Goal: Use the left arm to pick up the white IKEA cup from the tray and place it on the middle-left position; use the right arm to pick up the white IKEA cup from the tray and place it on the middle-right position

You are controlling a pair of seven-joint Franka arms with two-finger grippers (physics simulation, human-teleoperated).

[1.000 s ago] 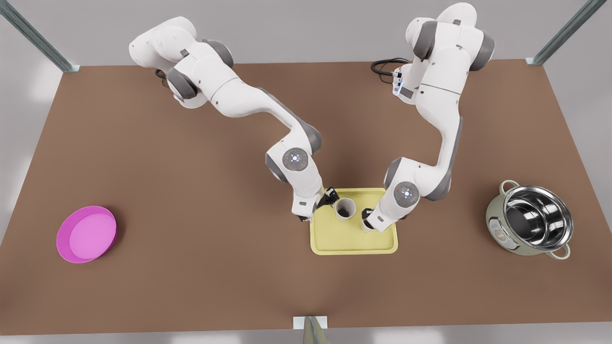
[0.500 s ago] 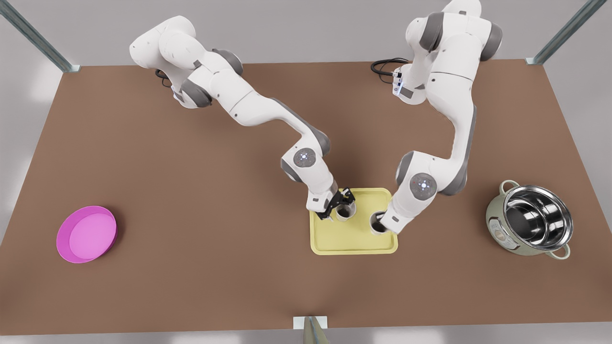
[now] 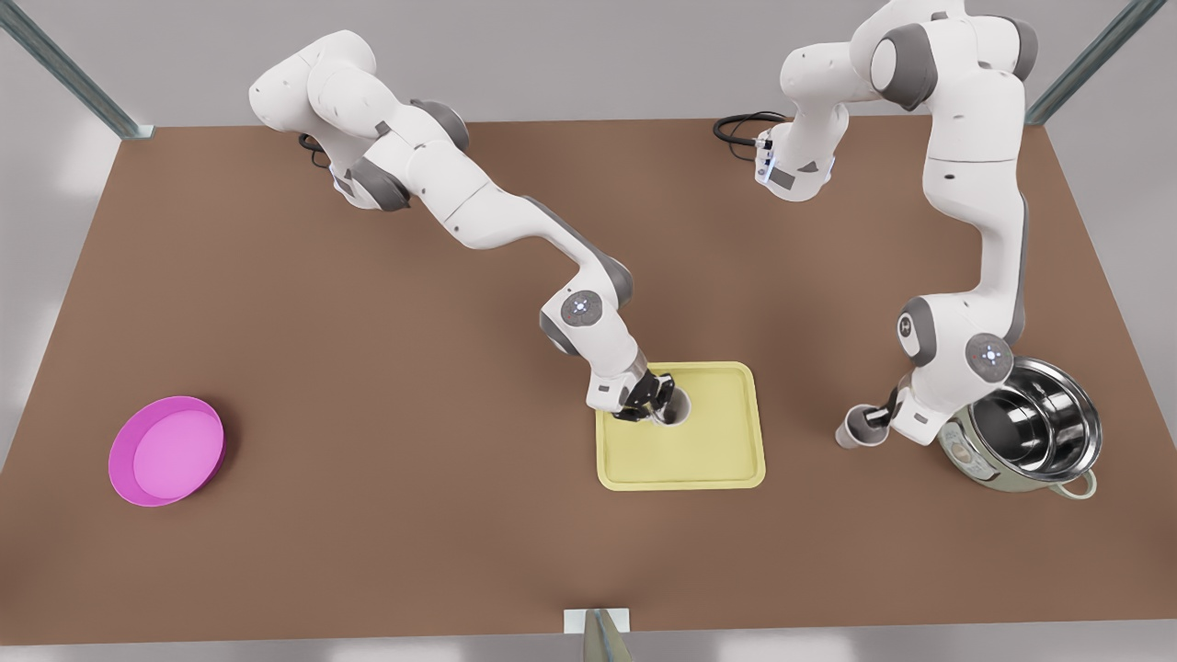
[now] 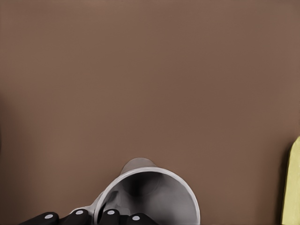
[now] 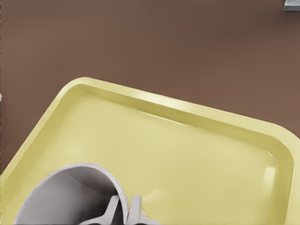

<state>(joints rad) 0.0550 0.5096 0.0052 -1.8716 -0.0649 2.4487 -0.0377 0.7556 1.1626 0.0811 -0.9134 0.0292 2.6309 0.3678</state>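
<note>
Swung off the tray [image 3: 717,460] toward the front view's right, the left gripper [image 3: 874,428] clamps one cup [image 3: 853,434] over bare table beside the pot [image 3: 1030,428], while the right gripper [image 3: 655,400] pinches the other cup [image 3: 677,410], not yet off the tray.

Changes for your log:
- Left gripper [image 3: 875,426]: you last saw it over the tray [image 3: 726,460]. It has since swung to the front view's right with the carried white cup [image 3: 853,432], now over bare table beside the steel pot [image 3: 1030,432].
- Right gripper [image 3: 655,401]: was beside the tray white cup [image 3: 678,410], now pinching its rim.
- Tray: two cups before, one now
</note>
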